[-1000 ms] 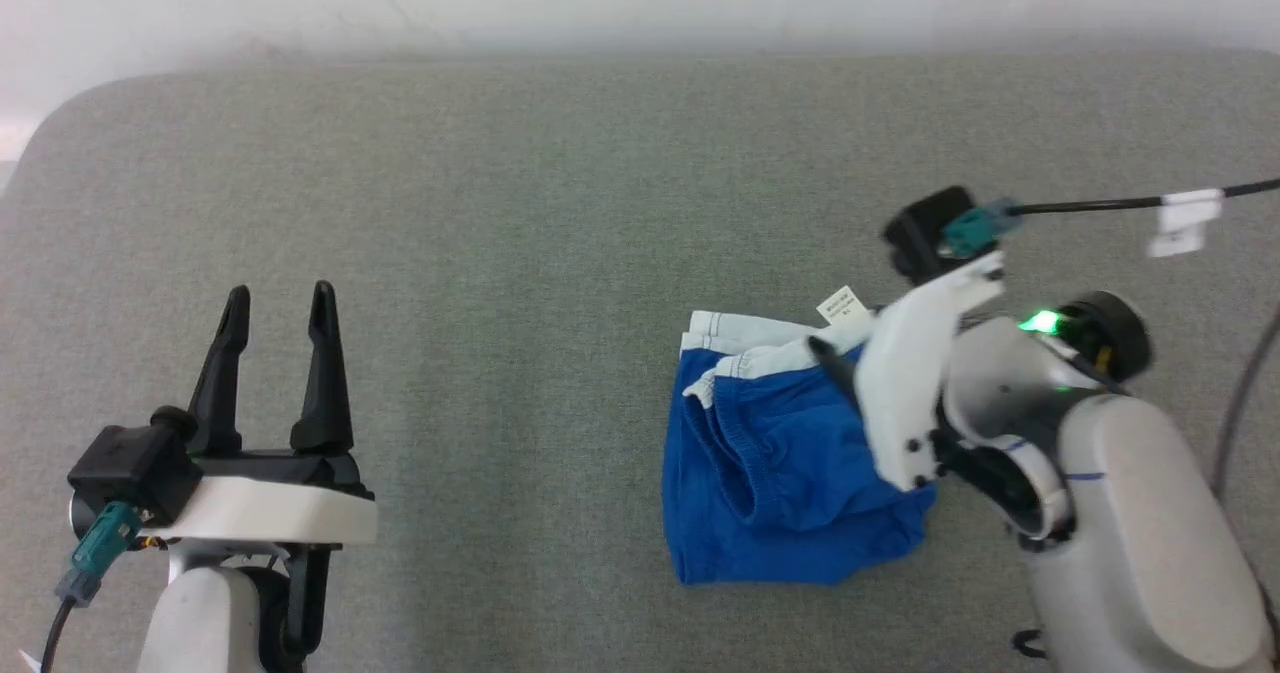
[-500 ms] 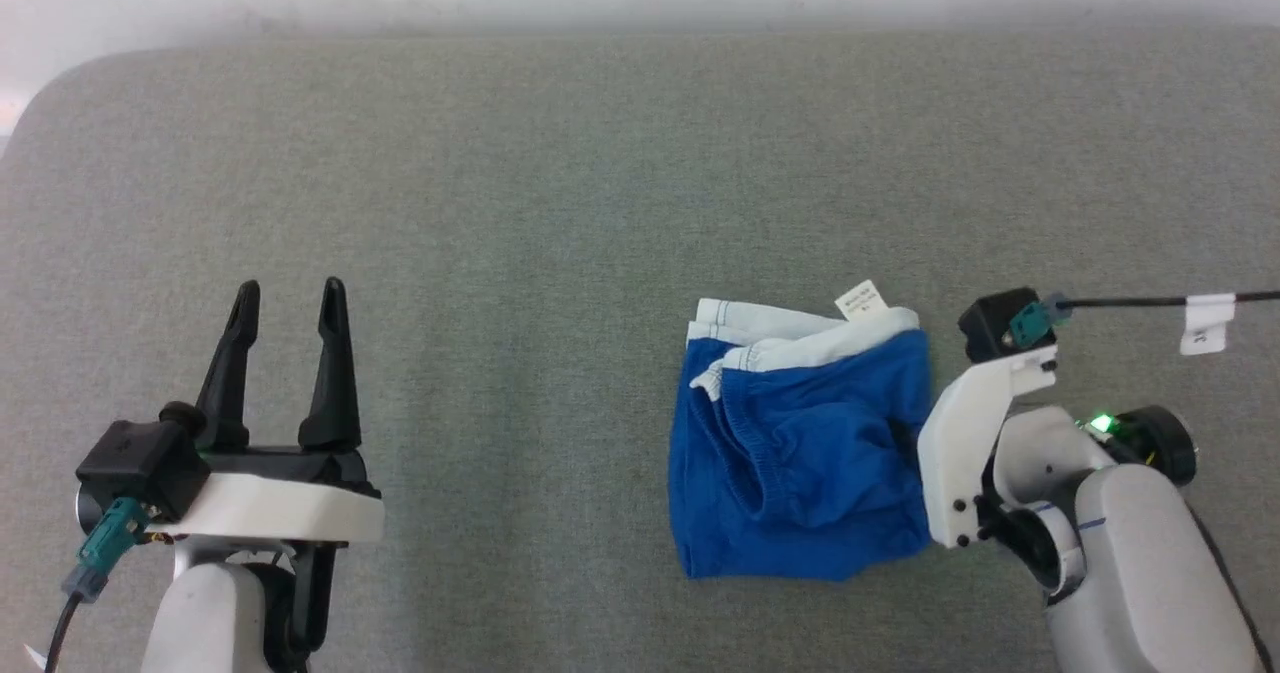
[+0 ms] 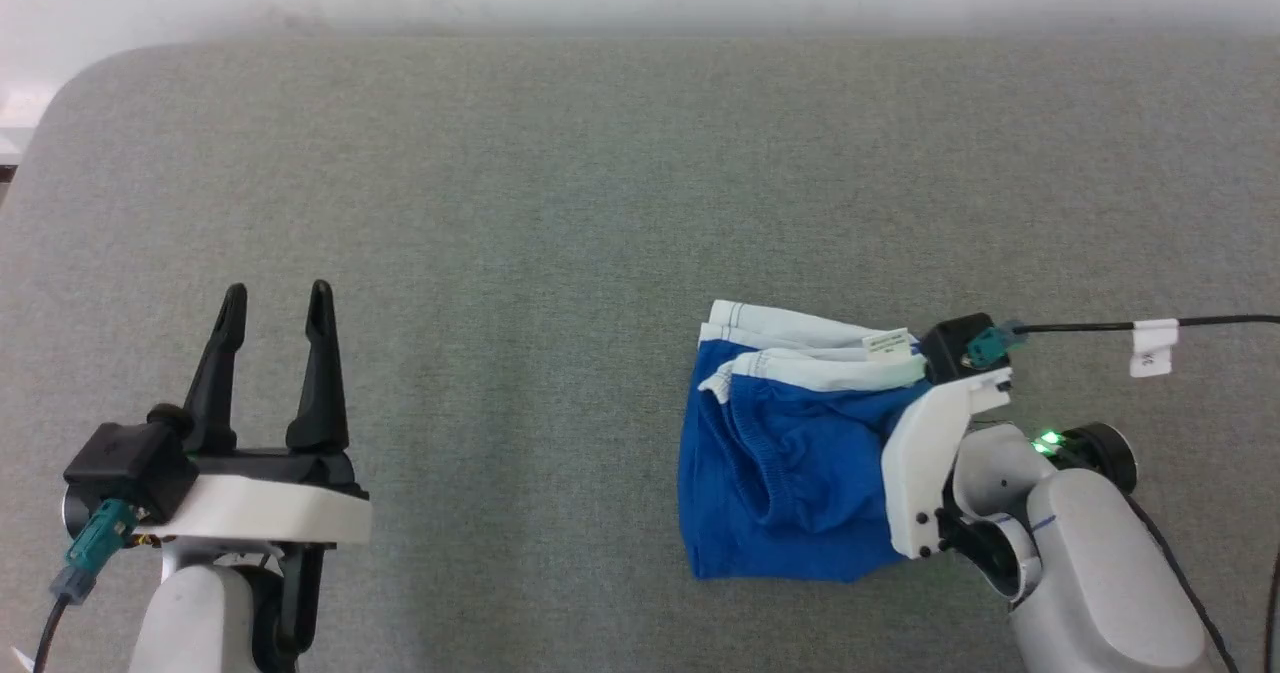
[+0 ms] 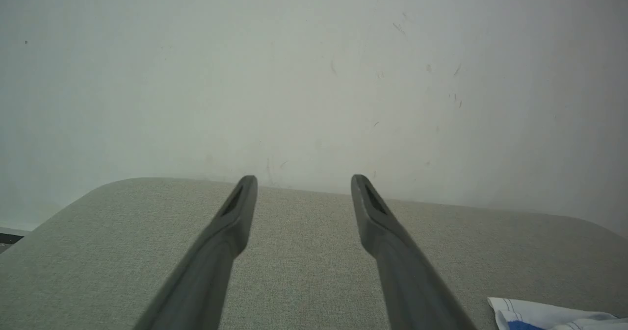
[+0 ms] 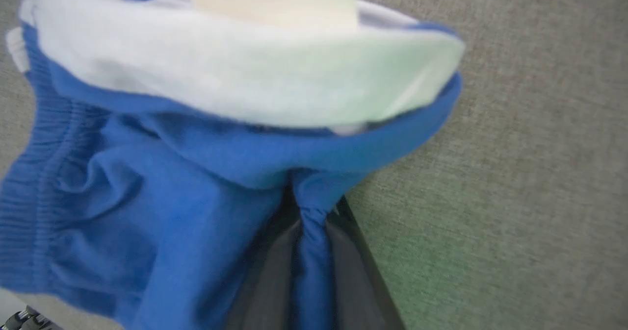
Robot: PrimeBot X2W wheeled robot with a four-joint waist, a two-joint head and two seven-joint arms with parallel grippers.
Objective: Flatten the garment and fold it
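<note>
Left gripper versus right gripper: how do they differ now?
The left gripper is open and empty; the right gripper is shut on a fold of the garment. The left gripper sits well apart from the garment; the right gripper is at its right edge. Both have two dark fingers.

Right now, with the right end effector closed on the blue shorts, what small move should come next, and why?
Probably draw the right end effector a little toward the robot's right. It pinches a fold of the garment, which lies bunched and creased; a gentle pull might spread it. The left end effector stands open, apart from it.
</note>
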